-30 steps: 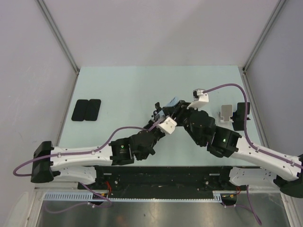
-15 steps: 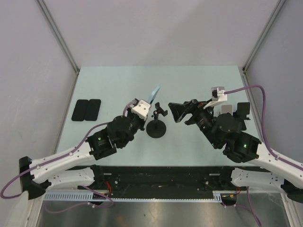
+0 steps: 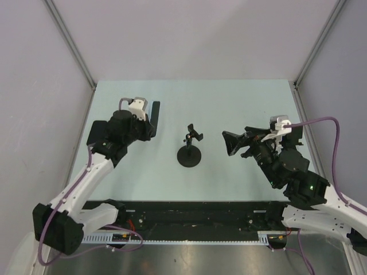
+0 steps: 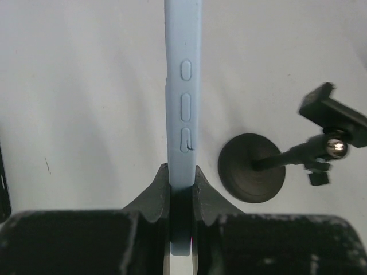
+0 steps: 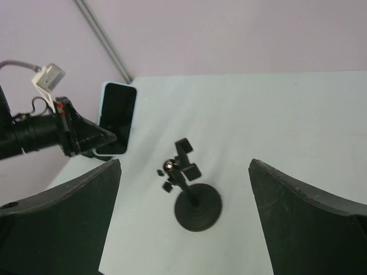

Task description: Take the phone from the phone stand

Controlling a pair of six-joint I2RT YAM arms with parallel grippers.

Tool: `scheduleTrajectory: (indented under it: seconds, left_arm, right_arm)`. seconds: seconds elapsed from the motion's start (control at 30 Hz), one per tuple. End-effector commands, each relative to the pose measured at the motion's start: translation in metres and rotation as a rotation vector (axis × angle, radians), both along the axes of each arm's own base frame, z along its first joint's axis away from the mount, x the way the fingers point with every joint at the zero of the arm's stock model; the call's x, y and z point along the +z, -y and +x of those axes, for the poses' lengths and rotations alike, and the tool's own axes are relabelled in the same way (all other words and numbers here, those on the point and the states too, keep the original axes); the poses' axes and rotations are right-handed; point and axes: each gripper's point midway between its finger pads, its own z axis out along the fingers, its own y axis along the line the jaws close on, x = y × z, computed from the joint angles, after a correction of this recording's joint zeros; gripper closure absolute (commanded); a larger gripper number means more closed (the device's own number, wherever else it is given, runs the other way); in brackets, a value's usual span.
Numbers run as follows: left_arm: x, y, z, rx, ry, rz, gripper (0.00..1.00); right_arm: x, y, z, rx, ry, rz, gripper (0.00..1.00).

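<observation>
The left tool (image 4: 181, 182) pinches the light-blue-cased phone (image 4: 183, 86), clear of the black round-based phone stand (image 3: 189, 155) on the desk (image 3: 229, 103). The right tool (image 3: 229, 144) is spread wide.

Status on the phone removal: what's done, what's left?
Done: the phone is off the phone stand, and the stand's clamp sits empty. In hand: the left gripper pinches the phone by its front and back, left of the stand. The right gripper is open and holds nothing. Left: probably only setting the phone down.
</observation>
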Motion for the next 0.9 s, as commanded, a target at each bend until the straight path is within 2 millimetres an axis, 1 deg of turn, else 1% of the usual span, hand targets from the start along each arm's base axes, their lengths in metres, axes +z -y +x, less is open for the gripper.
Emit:
scheduleTrajectory:
  seconds: [0.0,0.03,0.07,0.1,0.13,0.17,0.2,0.23,0.27,0.3,0.33,0.37,0.4,0.47,0.5,0.53,0.6,0.63,0.67,0.7,0.73,0.83,0.87]
  left_arm:
    - [0.006,0.001,0.018,-0.035,-0.076,-0.111,1.0]
    - [-0.001,-0.01,0.025,0.001,-0.099,-0.101,1.0]
    - [-0.014,-0.016,0.033,0.022,-0.137,-0.091,1.0]
    - [-0.016,-0.021,0.039,0.038,-0.15,-0.086,1.0]
    - [-0.023,-0.034,0.045,0.071,-0.172,-0.08,1.0]
    - [-0.032,-0.039,0.054,0.089,-0.204,-0.071,1.0]
    - [-0.036,-0.045,0.059,0.103,-0.214,-0.06,1.0]
    - [-0.044,-0.058,0.064,0.136,-0.242,-0.054,1.0]
    - [-0.048,-0.062,0.068,0.146,-0.257,-0.055,1.0]
    - [-0.056,-0.066,0.076,0.154,-0.287,-0.059,1.0]
    - [-0.058,-0.074,0.08,0.169,-0.297,-0.067,1.0]
    - [-0.055,-0.078,0.087,0.177,-0.292,-0.066,1.0]
    - [-0.067,-0.083,0.092,0.185,-0.327,-0.059,1.0]
    - [-0.072,-0.093,0.101,0.198,-0.352,-0.061,1.0]
    - [-0.076,-0.093,0.103,0.188,-0.364,-0.055,0.99]
    - [-0.091,-0.109,0.108,0.222,-0.403,-0.059,1.0]
    - [-0.096,-0.114,0.113,0.216,-0.423,-0.069,1.0]
    - [-0.109,-0.12,0.114,0.225,-0.459,-0.077,0.99]
    - [-0.112,-0.121,0.116,0.22,-0.468,-0.084,0.99]
    - [-0.118,-0.127,0.118,0.227,-0.48,-0.087,1.0]
    - [-0.128,-0.128,0.118,0.223,-0.504,-0.088,1.0]
    - [-0.14,-0.132,0.118,0.207,-0.536,-0.104,1.0]
    - [-0.149,-0.134,0.117,0.201,-0.557,-0.102,1.0]
  right_arm:
    - [-0.025,0.019,0.009,-0.07,0.007,-0.142,0.0]
    - [-0.033,0.021,0.011,-0.079,0.002,-0.164,0.01]
    - [-0.038,0.024,0.012,-0.083,0.002,-0.179,0.0]
    - [-0.042,0.026,0.013,-0.086,0.001,-0.196,0.0]
    - [-0.051,0.029,0.015,-0.098,-0.003,-0.227,0.0]
    - [-0.052,0.033,0.016,-0.109,-0.004,-0.232,0.0]
    - [-0.057,0.034,0.017,-0.109,-0.012,-0.245,0.0]
    - [-0.061,0.039,0.02,-0.127,-0.019,-0.257,0.0]
    - [-0.066,0.04,0.021,-0.128,-0.024,-0.268,0.0]
    - [-0.07,0.042,0.022,-0.127,-0.027,-0.279,0.0]
    - [-0.072,0.047,0.024,-0.142,-0.029,-0.288,0.0]
    - [-0.079,0.048,0.026,-0.145,-0.037,-0.305,0.0]
    - [-0.081,0.049,0.026,-0.141,-0.037,-0.311,0.0]
    - [-0.089,0.053,0.029,-0.151,-0.045,-0.332,0.0]
    - [-0.091,0.052,0.029,-0.143,-0.047,-0.338,0.0]
    - [-0.093,0.053,0.03,-0.148,-0.051,-0.344,0.0]
    - [-0.096,0.053,0.032,-0.146,-0.053,-0.347,0.0]
    - [-0.098,0.053,0.032,-0.144,-0.053,-0.355,0.0]
    - [-0.098,0.054,0.033,-0.144,-0.052,-0.355,0.0]
    - [-0.1,0.053,0.033,-0.14,-0.052,-0.358,0.0]
    - [-0.1,0.053,0.034,-0.138,-0.054,-0.362,0.0]
    - [-0.102,0.051,0.034,-0.126,-0.057,-0.364,0.0]
    - [-0.102,0.051,0.034,-0.123,-0.056,-0.366,0.0]
